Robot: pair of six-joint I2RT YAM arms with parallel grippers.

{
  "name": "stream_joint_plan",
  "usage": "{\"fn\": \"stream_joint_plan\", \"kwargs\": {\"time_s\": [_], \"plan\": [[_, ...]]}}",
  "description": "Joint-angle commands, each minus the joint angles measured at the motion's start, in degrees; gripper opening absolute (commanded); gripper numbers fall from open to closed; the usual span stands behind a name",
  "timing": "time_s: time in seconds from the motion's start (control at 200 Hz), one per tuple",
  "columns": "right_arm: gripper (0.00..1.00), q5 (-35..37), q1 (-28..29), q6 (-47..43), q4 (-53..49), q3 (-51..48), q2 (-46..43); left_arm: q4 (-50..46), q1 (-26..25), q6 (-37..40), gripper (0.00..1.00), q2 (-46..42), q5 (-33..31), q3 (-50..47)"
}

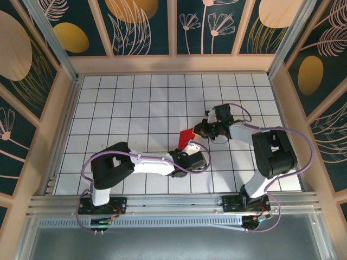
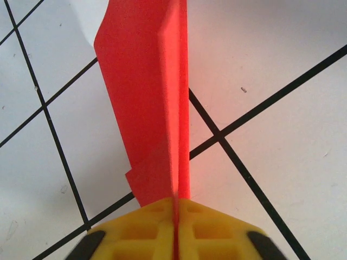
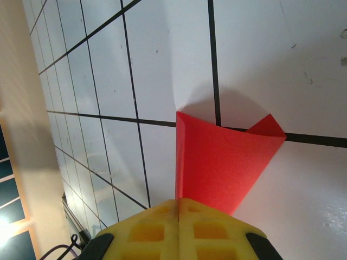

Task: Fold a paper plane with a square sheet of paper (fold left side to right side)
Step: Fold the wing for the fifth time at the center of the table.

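Above the counter, left tool and right tool both pinched tight on the square sheet of paper — held between them, seemingly clear of the surface. Already creased narrow and layered; probably midway, final dart folds left.

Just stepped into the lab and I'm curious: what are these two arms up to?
Two robot arms are working on folding a red paper sheet into a plane. Both claws are pinched shut on it: the left claw grips one end and the right claw another, over the middle of the gridded table. The sheet is already creased and folded narrow, and it seems held up off the surface rather than lying flat.
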Motion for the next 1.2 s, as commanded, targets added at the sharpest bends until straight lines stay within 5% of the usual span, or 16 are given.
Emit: {"fn": "stream_joint_plan", "kwargs": {"time_s": [0.0,0.43,0.831,1.196], "plan": [[0.0,1.47,-0.2,-0.29,-0.13,0.35,0.58,0.58,-0.3,-0.84,0.04,-0.08,-0.38,-1.08],[0.32,10.9,-6.12,-3.7,-6.02,-1.16,-8.46,2.08,-0.29,-1.5,0.01,2.3,3.02,0.02],[0.37,11.98,-16.53,-9.09,-11.2,-4.73,-16.95,1.4,0.04,-0.55,0.0,3.72,5.34,2.61],[0.46,6.02,-17.18,-11.09,-4.78,-10.83,-19.97,12.62,8.74,-5.54,0.0,-6.43,27.0,-5.14]]}}
